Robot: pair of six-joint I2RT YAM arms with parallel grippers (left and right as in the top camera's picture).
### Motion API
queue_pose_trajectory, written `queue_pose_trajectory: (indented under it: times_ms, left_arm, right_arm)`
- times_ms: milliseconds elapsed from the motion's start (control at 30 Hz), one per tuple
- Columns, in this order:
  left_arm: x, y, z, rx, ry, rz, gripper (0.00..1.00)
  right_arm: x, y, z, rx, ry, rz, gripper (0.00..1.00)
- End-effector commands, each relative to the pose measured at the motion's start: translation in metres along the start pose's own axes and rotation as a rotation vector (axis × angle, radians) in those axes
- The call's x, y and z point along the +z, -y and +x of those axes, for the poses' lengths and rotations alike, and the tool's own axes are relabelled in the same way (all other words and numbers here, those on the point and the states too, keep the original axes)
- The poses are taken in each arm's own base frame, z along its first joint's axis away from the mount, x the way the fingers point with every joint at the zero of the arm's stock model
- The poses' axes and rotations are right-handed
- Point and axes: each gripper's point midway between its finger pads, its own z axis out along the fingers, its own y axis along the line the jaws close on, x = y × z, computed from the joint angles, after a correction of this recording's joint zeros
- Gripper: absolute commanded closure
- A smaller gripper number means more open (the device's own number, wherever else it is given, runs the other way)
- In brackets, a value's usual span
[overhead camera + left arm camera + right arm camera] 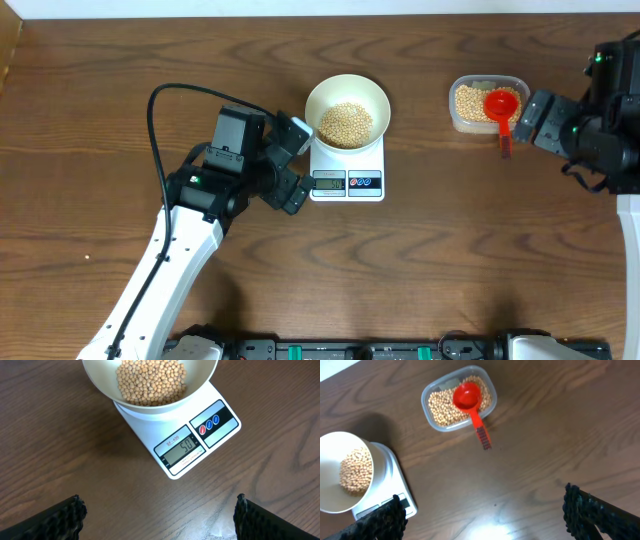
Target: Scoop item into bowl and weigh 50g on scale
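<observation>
The white bowl (347, 103) sits on the white scale (347, 182) and holds a heap of tan beans (345, 124). In the left wrist view the scale (200, 435) has its display reading 50, under the bowl (150, 402) of beans (151, 381). My left gripper (292, 165) is open and empty just left of the scale; its fingertips (159, 515) frame bare table. My right gripper (530, 118) is open and empty to the right of the tub; its fingertips (482, 515) are over bare wood. The bowl (335, 500) and scale (395, 485) show at the left of the right wrist view.
A clear plastic tub (488, 104) of beans stands at the back right, with a red scoop (501, 108) resting in it, handle pointing toward the front. It also shows in the right wrist view (432, 390) with the scoop (467, 397). The left arm's black cable loops over the left table.
</observation>
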Motion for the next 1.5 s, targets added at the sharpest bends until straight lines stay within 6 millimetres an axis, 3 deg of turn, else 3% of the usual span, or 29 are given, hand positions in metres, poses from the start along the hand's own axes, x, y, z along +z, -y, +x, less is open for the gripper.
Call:
queue_pose_trajectory:
  times_ms: [0,333,467,633,933,1267,1467]
  left_arm:
    - [0.001,0.002,-0.001,0.014,-0.001,0.016,0.04]
    - [0.001,0.002,-0.001,0.014,-0.001,0.015,0.04]
    - [0.001,0.002,-0.001,0.014,-0.001,0.016,0.04]
    - [0.001,0.002,-0.001,0.014,-0.001,0.016,0.04]
    - [0.001,0.002,-0.001,0.014,-0.001,0.016,0.04]
    - [0.001,0.002,-0.001,0.014,-0.001,0.016,0.04]
    - [0.001,0.002,-0.001,0.014,-0.001,0.016,0.04]
  right_arm:
    - [-0.007,0.004,-0.006,-0.071,0.047,0.017,0.01]
    - [-0.036,0.007,-0.032,-0.195,0.231,-0.011,0.01]
    - [-0.034,0.007,-0.04,-0.268,0.333,-0.016,0.01]
    - [-0.021,0.011,-0.036,-0.266,0.45,-0.026,0.01]
    - [0.0,0.028,-0.013,-0.212,0.661,-0.05,0.01]
    - [0.014,0.045,0.038,-0.179,0.846,-0.078,0.01]
    - [0.027,0.044,0.066,-0.196,0.874,-0.132,0.01]
